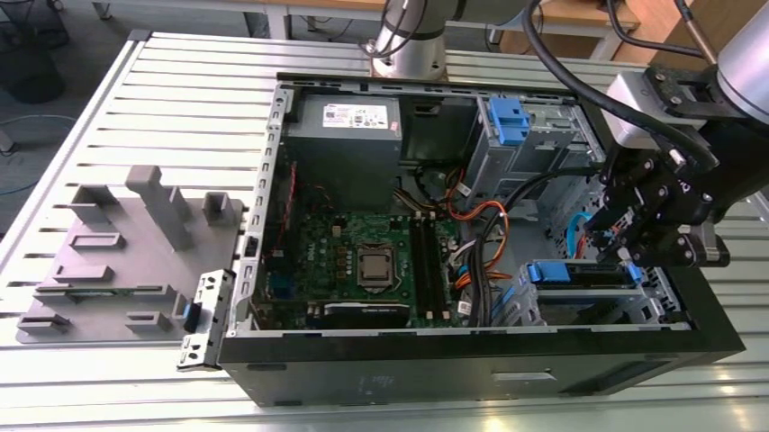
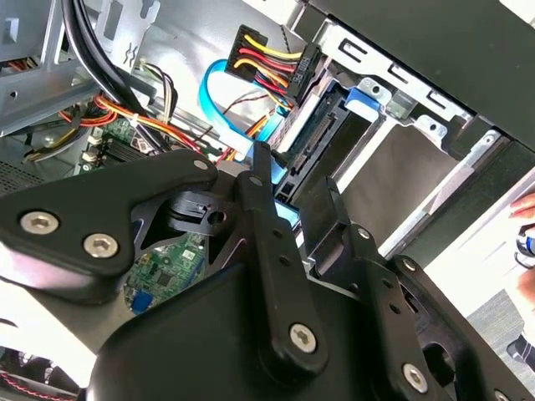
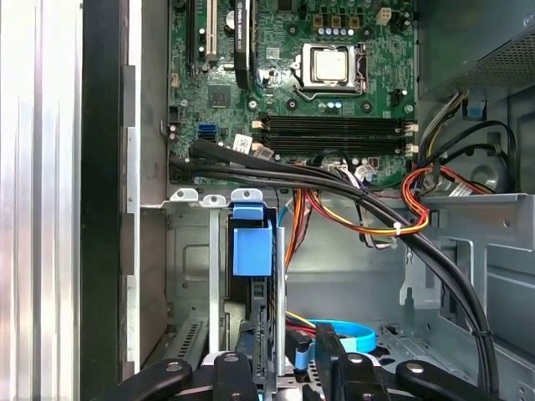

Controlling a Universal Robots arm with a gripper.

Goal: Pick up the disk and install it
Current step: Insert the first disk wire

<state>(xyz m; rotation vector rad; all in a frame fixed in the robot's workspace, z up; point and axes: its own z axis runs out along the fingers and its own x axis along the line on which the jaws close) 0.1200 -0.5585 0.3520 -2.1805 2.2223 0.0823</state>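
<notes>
Jaws apart, astride near end of the disk (image 3: 251, 255).

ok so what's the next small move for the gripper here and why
Probably ease the gripper straight back out of the computer case. The disk already sits in its drive bay, and the jaws stand open, wider than the disk, so nothing looks left to hold.

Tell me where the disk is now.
In the exterior view the disk sits inside the computer case, in the drive bay on the exterior view's right, beside the gripper.
</notes>
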